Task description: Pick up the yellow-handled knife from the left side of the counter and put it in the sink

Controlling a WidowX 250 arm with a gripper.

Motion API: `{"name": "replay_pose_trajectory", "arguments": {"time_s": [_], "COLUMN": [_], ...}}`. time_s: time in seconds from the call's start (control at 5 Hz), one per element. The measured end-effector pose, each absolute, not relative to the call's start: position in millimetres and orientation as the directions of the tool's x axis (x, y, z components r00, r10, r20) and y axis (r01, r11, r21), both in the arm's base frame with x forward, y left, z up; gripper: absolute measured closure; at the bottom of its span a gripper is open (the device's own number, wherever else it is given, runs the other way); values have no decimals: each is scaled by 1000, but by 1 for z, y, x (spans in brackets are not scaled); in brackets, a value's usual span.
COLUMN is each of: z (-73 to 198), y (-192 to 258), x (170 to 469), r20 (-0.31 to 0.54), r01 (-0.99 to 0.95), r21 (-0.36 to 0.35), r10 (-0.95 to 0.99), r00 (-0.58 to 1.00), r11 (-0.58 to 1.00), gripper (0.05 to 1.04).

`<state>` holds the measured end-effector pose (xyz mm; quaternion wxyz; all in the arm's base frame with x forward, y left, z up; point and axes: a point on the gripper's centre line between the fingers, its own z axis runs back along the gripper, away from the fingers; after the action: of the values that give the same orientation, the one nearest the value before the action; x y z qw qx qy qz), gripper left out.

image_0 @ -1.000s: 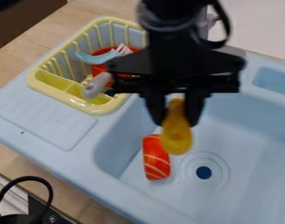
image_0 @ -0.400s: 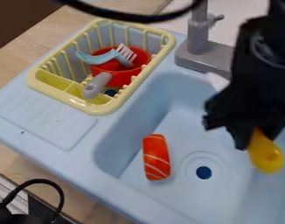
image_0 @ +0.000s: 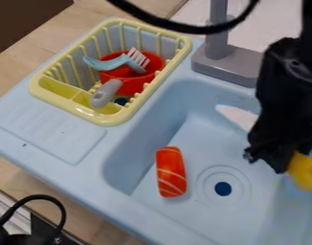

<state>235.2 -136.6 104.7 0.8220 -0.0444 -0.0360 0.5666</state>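
Observation:
At the right edge of the camera view my gripper (image_0: 287,162) hangs over the right part of the light blue sink (image_0: 142,153), shut on the yellow handle (image_0: 304,171) of an object. A white, blade-like piece (image_0: 239,116) shows just left of the gripper's body; whether it belongs to the yellow-handled object I cannot tell. An orange-red piece with pale stripes (image_0: 171,172) lies on the basin floor, left of the drain (image_0: 223,188) and well apart from the gripper.
A yellow dish rack (image_0: 107,118) at the upper left holds a red pot (image_0: 135,83) with a grey handle and a blue brush (image_0: 114,62). The grey faucet (image_0: 226,62) stands behind the basin. A black cable (image_0: 184,27) crosses the top.
My gripper has moved from the upper middle to the right edge, carrying the yellow-handled object. The striped piece, rack and pot have stayed put.

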Motion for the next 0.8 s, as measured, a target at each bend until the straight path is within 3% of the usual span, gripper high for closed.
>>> {"name": "replay_pose_trajectory", "arguments": {"time_s": [0.2, 0.4, 0.6, 0.8], "z": [96, 86, 77, 71], "y": [-121, -122, -124, -125], "x": [248, 253, 255, 257], "r20": [-7, -7, 22, -1], "r01": [-950, -943, -939, -941], "r21": [-165, -182, -180, -166], "r10": [963, 959, 955, 954], "r00": [271, 285, 295, 300], "r11": [266, 279, 294, 296], "gripper": [755, 755, 755, 755]}}
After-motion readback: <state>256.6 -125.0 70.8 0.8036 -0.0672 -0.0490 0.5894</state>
